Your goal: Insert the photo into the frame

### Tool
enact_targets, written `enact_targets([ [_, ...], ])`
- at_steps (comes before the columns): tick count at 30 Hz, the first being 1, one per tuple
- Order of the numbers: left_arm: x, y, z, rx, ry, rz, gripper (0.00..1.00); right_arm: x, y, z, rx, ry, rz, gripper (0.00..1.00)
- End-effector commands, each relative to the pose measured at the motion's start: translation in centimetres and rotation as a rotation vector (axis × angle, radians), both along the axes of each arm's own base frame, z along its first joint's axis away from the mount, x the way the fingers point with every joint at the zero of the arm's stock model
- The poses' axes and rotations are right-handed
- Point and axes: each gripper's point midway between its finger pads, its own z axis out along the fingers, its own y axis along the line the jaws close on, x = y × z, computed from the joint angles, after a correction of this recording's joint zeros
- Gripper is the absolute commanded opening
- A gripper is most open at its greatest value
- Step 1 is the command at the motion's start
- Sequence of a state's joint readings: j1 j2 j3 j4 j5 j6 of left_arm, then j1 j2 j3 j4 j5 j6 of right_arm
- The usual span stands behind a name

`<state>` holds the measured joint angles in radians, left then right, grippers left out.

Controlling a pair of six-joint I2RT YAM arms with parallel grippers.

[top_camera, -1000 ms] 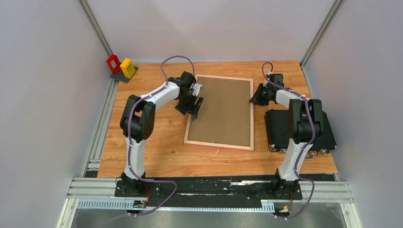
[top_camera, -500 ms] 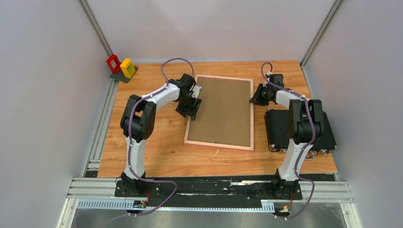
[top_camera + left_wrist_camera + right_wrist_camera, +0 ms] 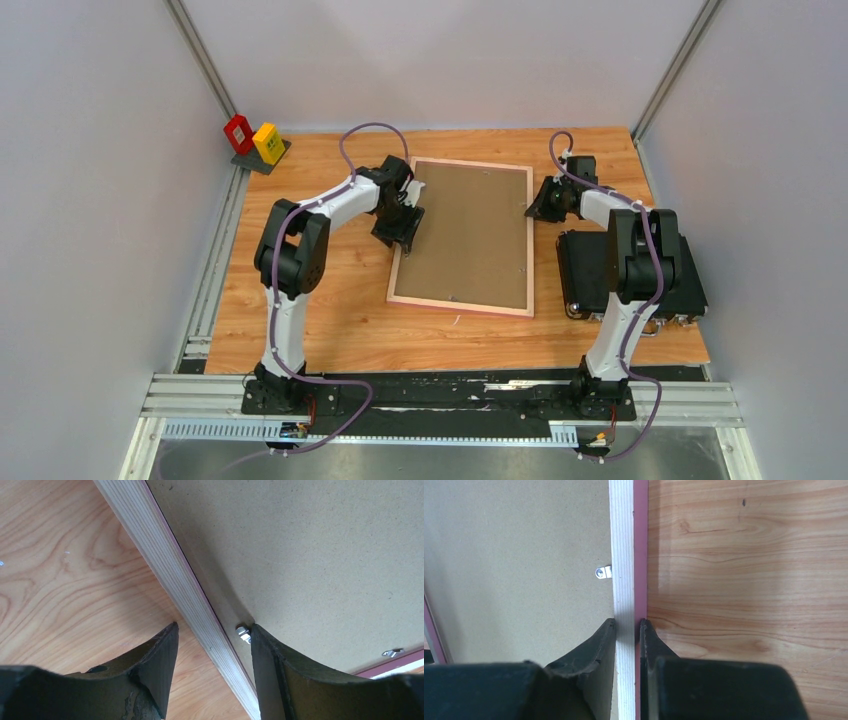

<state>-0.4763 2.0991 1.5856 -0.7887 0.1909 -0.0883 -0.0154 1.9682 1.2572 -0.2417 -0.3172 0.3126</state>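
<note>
Bright, even light; soft shadows; sharp focus.

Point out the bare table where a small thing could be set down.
Widest bare table: the near strip between the frame and the arm bases, and the left side outside the left arm. Crowded: the gap between frame and black case, where the right gripper pinches the rail; the left gripper straddles the opposite rail.

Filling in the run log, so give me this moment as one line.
frame: back up, backing board in | left pincer: open astride left rail | right pincer: clamps right rail | photo: unseen
</note>
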Motion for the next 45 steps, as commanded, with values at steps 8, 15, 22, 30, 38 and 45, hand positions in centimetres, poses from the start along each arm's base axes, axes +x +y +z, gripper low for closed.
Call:
enact_targets([
  [8, 0.3, -0.4, -1.3, 0.013, 0.012, 0.012, 0.49, -0.4, -0.3, 0.5, -0.016, -0.010, 0.004, 0.00],
  [15, -0.3, 0.1, -0.5, 0.019, -0.001, -0.012, 0.44, -0.2, -0.4, 0.6, -0.018, -0.012, -0.003, 0.00],
  [22, -1.0, -0.1, 0.3, -0.011, 0.004, -0.040, 0.41, -0.2, -0.5, 0.5, -0.020, -0.010, -0.005, 0.00],
  [30, -1.7, -0.4, 0.6, -0.041, 0.025, -0.078, 0.40, -0.1, -0.8, 0.5, -0.022, -0.012, -0.012, 0.00],
  [38, -2.5, -0.5, 1.0, -0.049, 0.024, -0.117, 0.41, 0.0, -0.9, 0.4, -0.019, -0.010, -0.015, 0.00],
  [45, -3.4, -0.6, 0.8, -0.030, 0.026, -0.176, 0.43, 0.0, -0.9, 0.5, -0.020, -0.009, -0.018, 0.00],
])
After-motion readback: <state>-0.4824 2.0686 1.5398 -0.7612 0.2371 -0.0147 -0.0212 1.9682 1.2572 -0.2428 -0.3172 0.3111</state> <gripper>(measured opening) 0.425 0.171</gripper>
